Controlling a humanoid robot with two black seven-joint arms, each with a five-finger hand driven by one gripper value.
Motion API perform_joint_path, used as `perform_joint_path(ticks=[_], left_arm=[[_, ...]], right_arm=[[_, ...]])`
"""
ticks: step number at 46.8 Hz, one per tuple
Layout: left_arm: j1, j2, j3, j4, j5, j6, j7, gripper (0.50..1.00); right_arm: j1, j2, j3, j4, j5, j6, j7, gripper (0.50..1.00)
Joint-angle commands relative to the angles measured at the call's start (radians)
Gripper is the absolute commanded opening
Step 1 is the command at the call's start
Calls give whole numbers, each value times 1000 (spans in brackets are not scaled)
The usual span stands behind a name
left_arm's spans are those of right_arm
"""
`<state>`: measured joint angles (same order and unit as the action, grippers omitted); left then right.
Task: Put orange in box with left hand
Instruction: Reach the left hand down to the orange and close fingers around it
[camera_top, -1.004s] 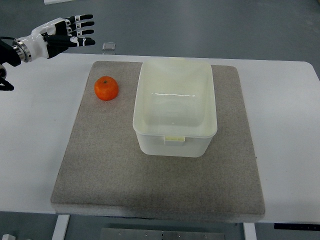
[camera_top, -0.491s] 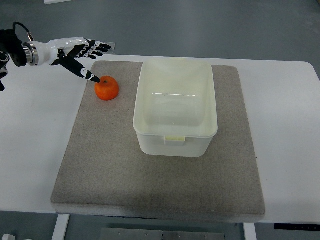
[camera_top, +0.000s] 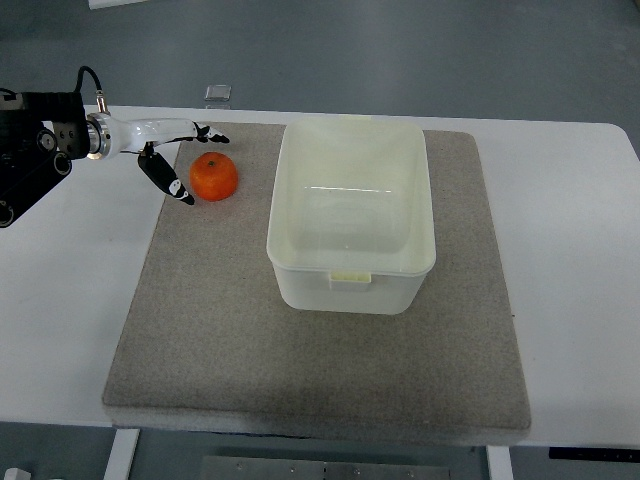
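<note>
The left hand (camera_top: 178, 152) reaches in over the white surface (camera_top: 70, 260), fingers spread around the orange (camera_top: 213, 176) without closing on it. The orange sits on the grey mat (camera_top: 220, 320), just left of the empty white box (camera_top: 350, 285), whose lid is off

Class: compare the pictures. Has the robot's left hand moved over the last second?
Yes. The left hand has come down from beyond the table's far edge onto the grey mat, and now sits open beside the orange.
</note>
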<state>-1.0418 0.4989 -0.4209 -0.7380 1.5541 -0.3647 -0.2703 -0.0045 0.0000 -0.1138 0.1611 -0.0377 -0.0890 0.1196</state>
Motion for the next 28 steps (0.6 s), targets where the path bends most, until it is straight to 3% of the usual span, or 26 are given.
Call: perform_joint_path(ticks=[1, 7, 14, 18, 28], left_arm=[[-1, -17, 40, 8, 4, 50, 0, 984], [-1, -31, 48, 9, 4, 99, 2, 984], [0, -43, 57, 11, 6, 99, 2, 984], [-1, -48, 70, 12, 6, 99, 0, 958], [-1, -49, 86, 16, 27, 102, 0, 695]], right_arm=[[0, 0, -1, 0, -1, 0, 0, 932], [0, 0, 0, 0, 1, 0, 0, 932], [0, 0, 0, 0, 1, 0, 0, 932], [0, 0, 0, 0, -1, 0, 0, 932], [0, 0, 0, 0, 1, 0, 0, 932]])
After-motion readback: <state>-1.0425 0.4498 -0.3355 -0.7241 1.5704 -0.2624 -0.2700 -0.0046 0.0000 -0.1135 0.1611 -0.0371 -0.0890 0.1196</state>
